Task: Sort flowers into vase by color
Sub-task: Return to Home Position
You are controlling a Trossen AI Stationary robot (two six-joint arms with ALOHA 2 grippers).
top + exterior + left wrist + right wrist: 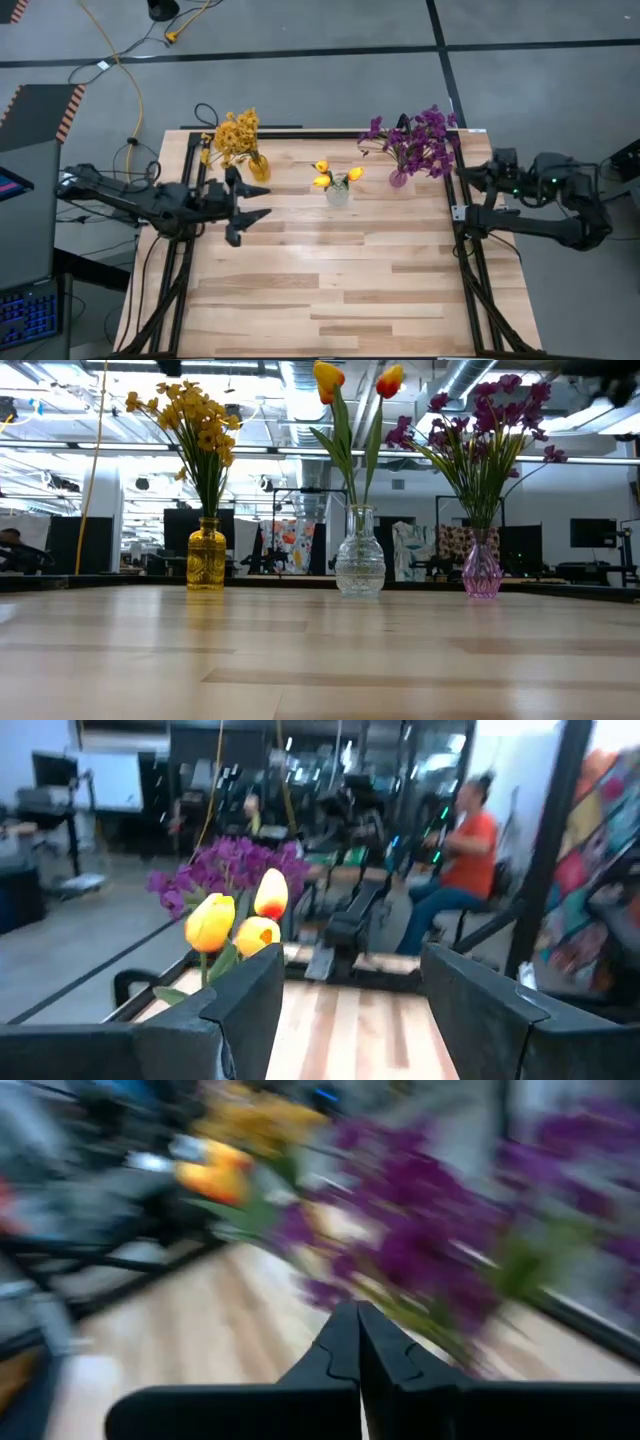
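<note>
Three vases (337,193): standing upper centre.
Left gripper (262,202): hovering centre-left, fingers (240,1010) partly open.
Right gripper (464,173): sitting right of purple blooms (420,140), fingers (340,1345) pressing together.

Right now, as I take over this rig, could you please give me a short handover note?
Left tool: open, empty, over the left part of the table, near the amber vase.
Right tool: shut, empty, at the table's right edge beside the purple blooms.
Flowers: yellow clusters in the amber vase, tulips in the clear vase, purple blooms in the pink vase.
Done: every flower in view is sorted by colour.
Left: likely only parking both arms.
</note>
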